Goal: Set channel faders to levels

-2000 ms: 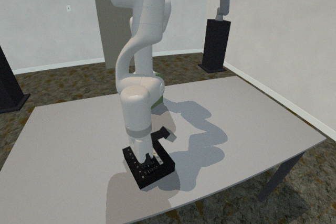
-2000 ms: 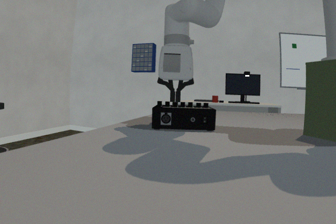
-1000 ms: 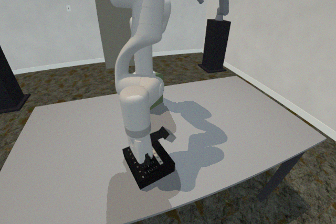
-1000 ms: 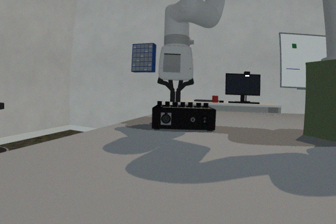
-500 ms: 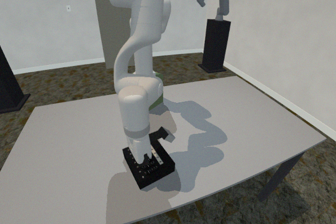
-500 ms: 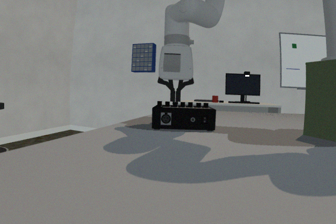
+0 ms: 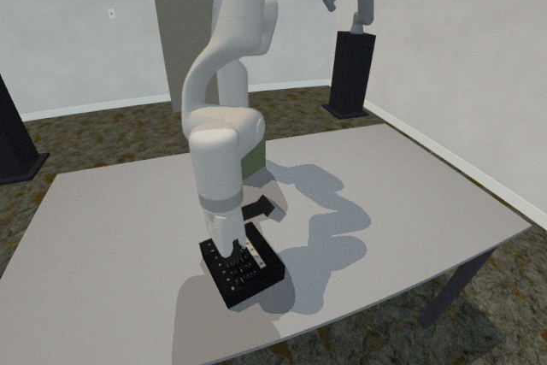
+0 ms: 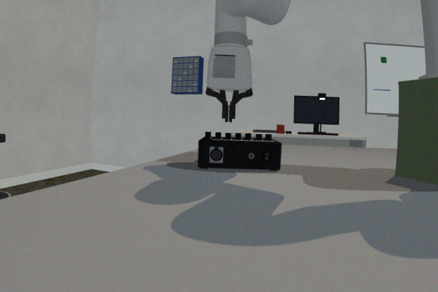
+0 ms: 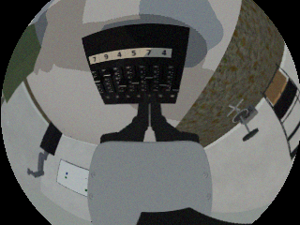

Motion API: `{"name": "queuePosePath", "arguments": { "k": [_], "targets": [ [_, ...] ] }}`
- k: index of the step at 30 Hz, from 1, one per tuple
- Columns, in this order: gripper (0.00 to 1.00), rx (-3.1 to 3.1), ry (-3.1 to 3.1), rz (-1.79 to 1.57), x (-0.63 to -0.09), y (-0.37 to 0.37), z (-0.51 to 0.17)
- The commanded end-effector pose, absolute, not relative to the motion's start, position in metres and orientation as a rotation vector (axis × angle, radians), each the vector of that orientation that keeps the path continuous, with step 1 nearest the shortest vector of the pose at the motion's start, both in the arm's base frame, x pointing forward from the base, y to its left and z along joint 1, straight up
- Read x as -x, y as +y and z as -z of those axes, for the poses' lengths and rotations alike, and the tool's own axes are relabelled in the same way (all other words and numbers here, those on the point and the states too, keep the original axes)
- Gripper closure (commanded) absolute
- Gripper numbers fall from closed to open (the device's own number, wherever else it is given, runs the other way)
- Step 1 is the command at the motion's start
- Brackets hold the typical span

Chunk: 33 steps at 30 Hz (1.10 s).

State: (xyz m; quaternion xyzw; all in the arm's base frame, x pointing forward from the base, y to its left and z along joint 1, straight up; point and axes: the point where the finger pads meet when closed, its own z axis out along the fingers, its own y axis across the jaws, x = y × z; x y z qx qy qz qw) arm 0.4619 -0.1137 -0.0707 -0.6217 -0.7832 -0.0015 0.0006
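A: Where do we have the lighting desk (image 8: 239,154)?
B: On its feet on the table (image 8: 106,246), faders (image 8: 237,135) on top.
A: Gripper (image 8: 228,117)?
B: We see it above the desk, apart, jaws closed on nothing.

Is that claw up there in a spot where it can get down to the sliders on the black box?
Probably yes. The gripper hangs with its jaws shut right above the row of fader caps on the lighting desk, with only open air between them. A straight drop looks unobstructed.
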Motion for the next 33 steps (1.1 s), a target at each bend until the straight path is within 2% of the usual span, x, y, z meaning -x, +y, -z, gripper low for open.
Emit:
{"name": "queuePosePath", "arguments": {
  "k": [1,16,17,33],
  "targets": [
    [1.0,1.954,-2.462,0.006,-0.463,-0.114,0.063],
    [1.0,1.954,-2.462,0.006,-0.463,-0.114,0.061],
    [0.0,1.954,-2.462,0.006,-0.463,-0.114,0.061],
    [0.0,1.954,-2.462,0.006,-0.463,-0.114,0.023]
  ]
}}
